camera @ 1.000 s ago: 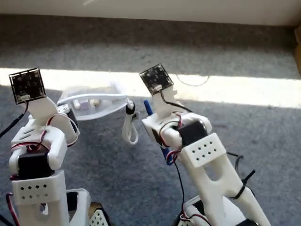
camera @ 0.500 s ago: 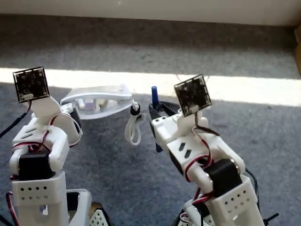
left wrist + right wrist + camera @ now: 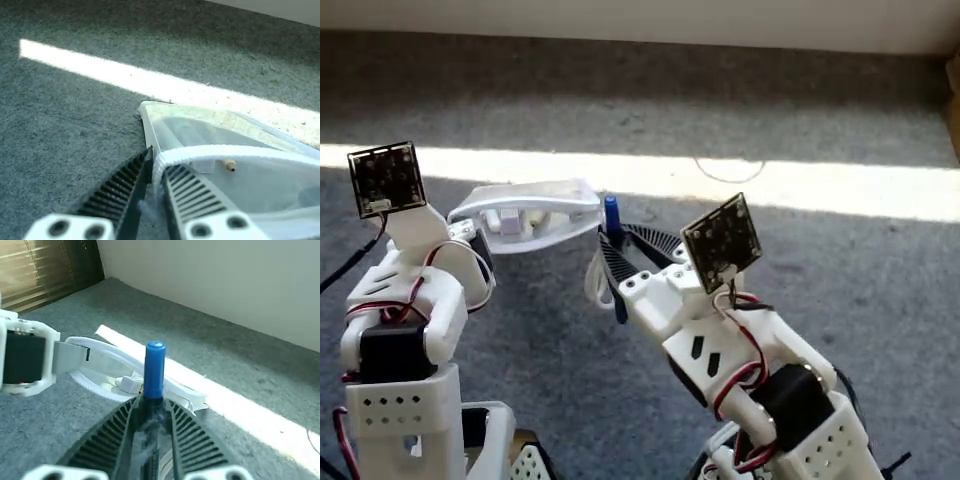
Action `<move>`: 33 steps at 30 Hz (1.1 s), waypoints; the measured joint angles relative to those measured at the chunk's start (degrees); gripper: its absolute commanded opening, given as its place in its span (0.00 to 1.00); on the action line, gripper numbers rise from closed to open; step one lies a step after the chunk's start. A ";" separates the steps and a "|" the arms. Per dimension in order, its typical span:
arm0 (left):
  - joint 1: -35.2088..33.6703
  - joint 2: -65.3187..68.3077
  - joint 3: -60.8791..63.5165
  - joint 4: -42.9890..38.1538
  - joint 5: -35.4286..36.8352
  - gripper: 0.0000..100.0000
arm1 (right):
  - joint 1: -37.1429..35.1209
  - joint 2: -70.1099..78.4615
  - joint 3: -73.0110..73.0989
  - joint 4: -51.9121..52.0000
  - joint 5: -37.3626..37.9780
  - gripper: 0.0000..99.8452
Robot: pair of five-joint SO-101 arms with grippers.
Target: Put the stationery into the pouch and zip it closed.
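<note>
Pen [image 3: 154, 367], lower end hidden, sits clenched in right pincer [image 3: 152, 401]; left pincer [image 3: 155, 161] grips the pouch [image 3: 235, 187] rim.

Blue pen [image 3: 154, 371]. Translucent white pouch [image 3: 225, 145]. Left tool [image 3: 156, 165] and right tool [image 3: 151, 402]: black ribbed fingers [image 3: 195, 440], white bodies. Grey carpet [image 3: 840, 120], crossed by 1 pale sunlit stripe.

The high camera sat above and behind both arms, looking down over the carpet [image 3: 820, 280] toward the wall [image 3: 620, 15]. The left wrist camera looked closely along the left gripper [image 3: 155, 160] at the pouch [image 3: 225, 150]; the right one looked along the right gripper [image 3: 151, 401], past a pen [image 3: 154, 367]. All three shared the pouch.
</note>
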 measured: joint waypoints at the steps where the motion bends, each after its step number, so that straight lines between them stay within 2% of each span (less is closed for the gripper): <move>1: 0.00 0.00 0.00 0.00 0.00 0.01 | -0.62 0.00 1.49 -2.29 0.00 0.00; 10: 0.00 0.00 0.00 0.09 0.00 0.01 | -5.63 -2.11 10.73 -20.92 0.00 0.00; 20: 0.00 0.00 0.00 0.09 0.00 0.01 | -5.89 -12.04 19.78 -37.89 0.00 0.00; 28: 0.00 0.00 0.00 0.09 0.00 0.01 | -5.89 -12.04 24.35 -53.10 0.00 0.00; 33: 0.00 0.00 0.00 0.09 0.00 0.01 | -5.89 -8.26 24.53 -58.64 0.00 0.00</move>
